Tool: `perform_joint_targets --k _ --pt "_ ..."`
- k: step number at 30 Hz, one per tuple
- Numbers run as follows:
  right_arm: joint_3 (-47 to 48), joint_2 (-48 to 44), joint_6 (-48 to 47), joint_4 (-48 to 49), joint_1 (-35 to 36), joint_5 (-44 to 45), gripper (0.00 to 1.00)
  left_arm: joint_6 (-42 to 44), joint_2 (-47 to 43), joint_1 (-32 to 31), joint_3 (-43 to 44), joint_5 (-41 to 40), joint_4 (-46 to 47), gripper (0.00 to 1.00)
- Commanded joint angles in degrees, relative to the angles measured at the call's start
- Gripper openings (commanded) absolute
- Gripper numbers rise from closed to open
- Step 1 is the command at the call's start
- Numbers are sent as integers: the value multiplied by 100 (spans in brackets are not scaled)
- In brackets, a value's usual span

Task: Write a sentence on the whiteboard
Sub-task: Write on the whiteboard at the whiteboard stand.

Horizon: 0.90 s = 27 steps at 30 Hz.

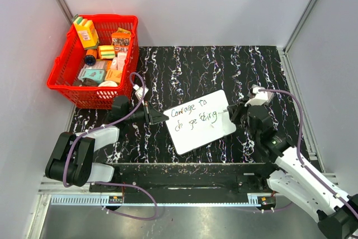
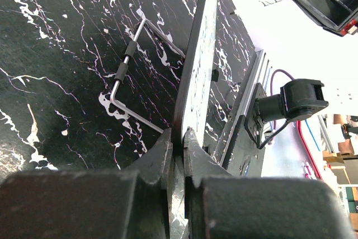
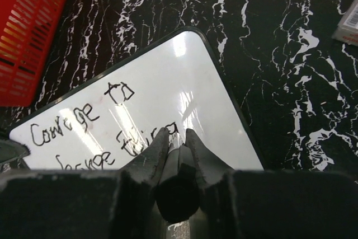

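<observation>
My left end effector (image 2: pixel 179 138) clamps the thin white rectangular whiteboard (image 1: pixel 197 138) by its edge, my right end effector (image 3: pixel 176 136) clamps a dark marker (image 3: pixel 178 191), so I should press lightly finishing the handwritten sentence (image 3: pixel 78 121).

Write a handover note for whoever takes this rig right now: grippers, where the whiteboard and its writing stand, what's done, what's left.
Left gripper: shut on the left edge of the whiteboard, holding it mid-table.
Right gripper: shut on a dark marker, tip at the end of the second line.
Done: the sentence reads roughly "Courage to" above "change thing"; its last letters are hidden by the fingers.
Left: finish the last word if it is incomplete, lift the marker, release the board.
The red basket of boxes sits at the far left, apart from the board.
</observation>
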Motion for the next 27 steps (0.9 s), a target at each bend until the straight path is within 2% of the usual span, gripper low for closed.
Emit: perform_joint_targets --k 1,27 --pt "385 337 -270 140 -12 572 0 742 123 16 60 -622 25 0" --pt "297 1059 -296 1010 -12 494 0 742 132 16 77 -604 34 0"
